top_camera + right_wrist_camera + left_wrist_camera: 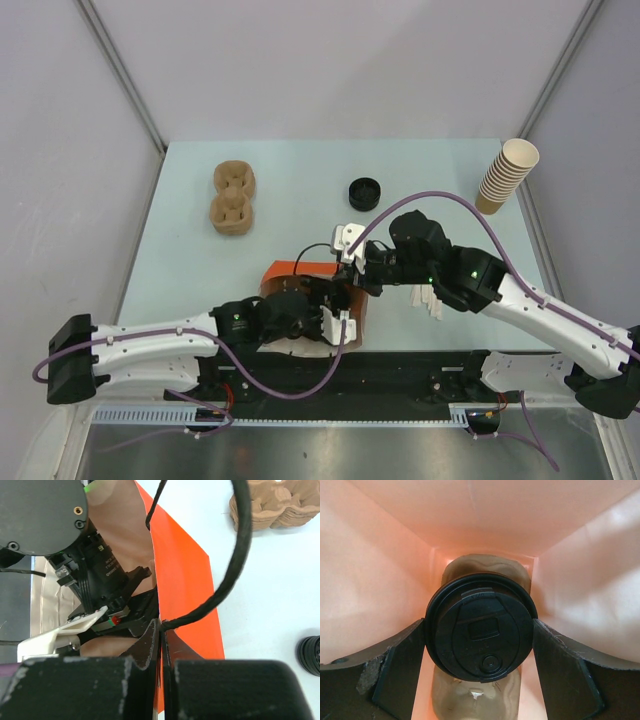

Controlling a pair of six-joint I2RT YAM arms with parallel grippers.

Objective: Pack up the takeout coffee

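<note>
The takeout coffee (481,627) shows its round black lid from above, deep inside the orange bag (380,570). My left gripper (480,645) reaches into the bag, and its fingers (400,670) press on both sides of the lid, shut on the cup. Under the cup a brown pulp carrier (475,697) lies on the bag's floor. In the top view the left gripper (335,305) is buried in the bag's (285,270) mouth. My right gripper (161,630) is shut on the bag's (185,585) upper edge, holding the mouth apart; from above it (352,272) stands at the bag's right rim.
A second pulp cup carrier (232,198) lies at the back left. Black lids (364,192) sit at the middle back, and a tall stack of tan paper cups (508,172) stands at the back right. A few thin white sticks lie under the right arm.
</note>
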